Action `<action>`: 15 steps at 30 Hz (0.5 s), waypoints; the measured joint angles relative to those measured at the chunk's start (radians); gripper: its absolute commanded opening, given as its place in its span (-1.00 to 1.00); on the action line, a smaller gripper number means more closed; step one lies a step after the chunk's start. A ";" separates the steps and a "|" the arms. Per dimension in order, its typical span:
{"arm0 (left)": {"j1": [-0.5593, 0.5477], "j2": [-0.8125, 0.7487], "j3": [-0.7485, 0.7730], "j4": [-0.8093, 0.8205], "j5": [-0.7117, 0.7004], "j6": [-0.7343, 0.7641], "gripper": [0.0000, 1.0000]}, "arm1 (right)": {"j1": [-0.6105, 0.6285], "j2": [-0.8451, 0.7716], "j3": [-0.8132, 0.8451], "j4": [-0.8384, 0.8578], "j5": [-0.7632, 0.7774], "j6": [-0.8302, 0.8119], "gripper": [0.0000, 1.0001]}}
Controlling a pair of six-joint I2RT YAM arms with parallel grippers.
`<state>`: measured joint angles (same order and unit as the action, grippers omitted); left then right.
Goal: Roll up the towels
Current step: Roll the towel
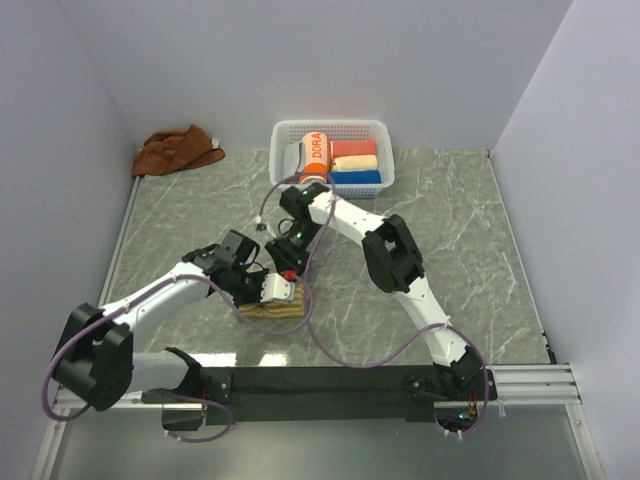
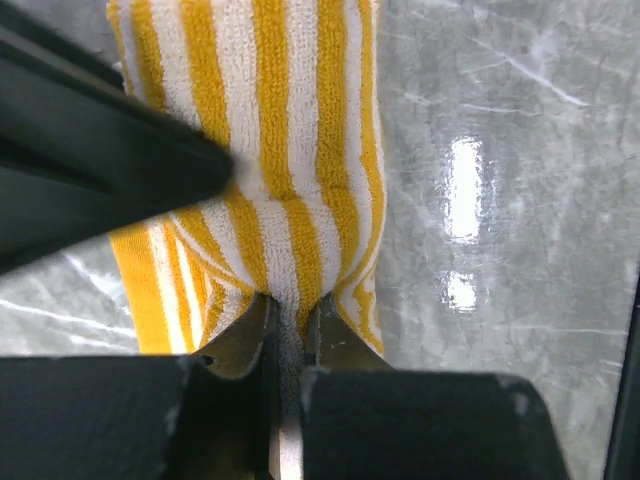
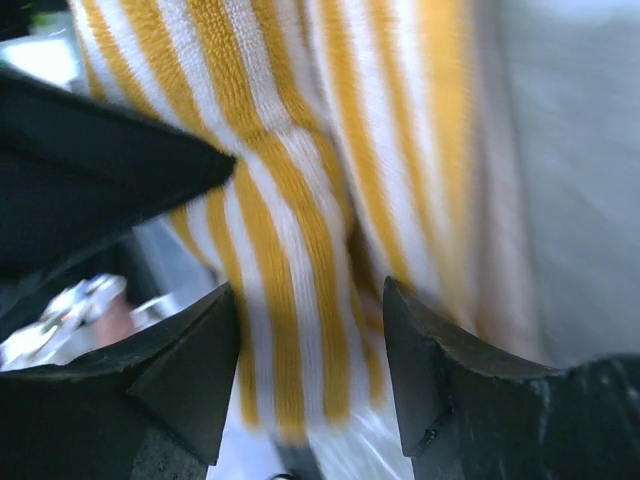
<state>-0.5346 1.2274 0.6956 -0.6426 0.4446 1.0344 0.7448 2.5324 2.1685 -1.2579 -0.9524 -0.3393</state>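
Glossy marble tabletop (image 1: 470,220), nubby striped towel (image 2: 290,130)

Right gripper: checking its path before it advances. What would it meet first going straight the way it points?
The striped towel, directly ahead of the right gripper, though blur leaves depth unclear.

A robot lab cell: plain white walls (image 1: 300,60) enclose a marble-patterned table (image 1: 455,215).

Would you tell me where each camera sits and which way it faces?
Top external: above and behind, looking down on the table; left arm, right arm show.
Left wrist: on the left arm, facing the striped towel; left gripper pinches it.
Right wrist: on the right arm, facing that towel; right gripper open.
Shared: both wrist views show that towel.
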 measured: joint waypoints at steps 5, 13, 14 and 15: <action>0.063 0.121 0.108 -0.111 0.083 0.019 -0.99 | -0.097 -0.156 -0.079 0.121 0.129 0.014 0.27; 0.238 0.497 0.420 -0.395 0.285 0.021 -0.99 | -0.317 -0.604 -0.522 0.430 0.264 0.080 0.28; 0.251 0.545 0.460 -0.428 0.305 0.015 -0.98 | -0.319 -0.655 -0.570 0.459 0.278 0.082 0.27; 0.270 0.602 0.507 -0.475 0.327 0.010 -0.96 | -0.315 -0.699 -0.614 0.489 0.289 0.084 0.27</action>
<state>-0.2642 1.8294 1.2022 -1.1179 0.7719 1.0443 0.4297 1.8332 1.5543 -0.7692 -0.6636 -0.2554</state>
